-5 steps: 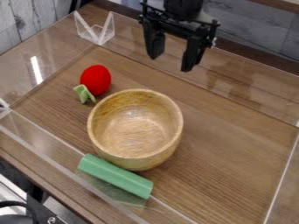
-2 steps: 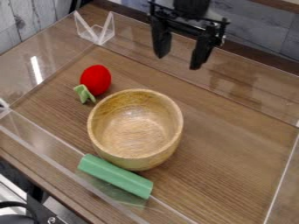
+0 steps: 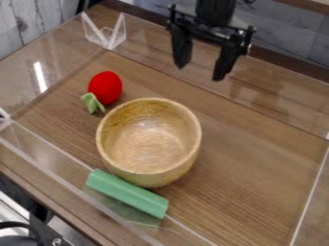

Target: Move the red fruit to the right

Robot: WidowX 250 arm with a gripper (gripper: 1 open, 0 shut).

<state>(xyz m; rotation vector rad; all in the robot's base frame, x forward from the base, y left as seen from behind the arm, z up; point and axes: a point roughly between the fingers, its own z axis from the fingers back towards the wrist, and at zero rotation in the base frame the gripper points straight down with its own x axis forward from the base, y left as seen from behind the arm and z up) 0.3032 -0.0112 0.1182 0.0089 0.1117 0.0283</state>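
The red fruit (image 3: 104, 87) lies on the wooden table at the left, its green leafy end (image 3: 91, 103) pointing down-left, just above the rim of the wooden bowl (image 3: 149, 141). My gripper (image 3: 203, 68) hangs over the far middle of the table, pointing down, well to the right of the fruit and above the surface. Its two dark fingers (image 3: 182, 53) stand apart with nothing between them.
A long green block (image 3: 126, 193) lies by the near edge, below the bowl. Clear plastic walls (image 3: 52, 154) ring the table, and a clear plastic stand (image 3: 104, 31) sits at the far left corner. Bare wood stretches to the right of the bowl.
The gripper has drifted slightly to the right and a touch lower in the picture, still open. The fruit, bowl and block have not moved.
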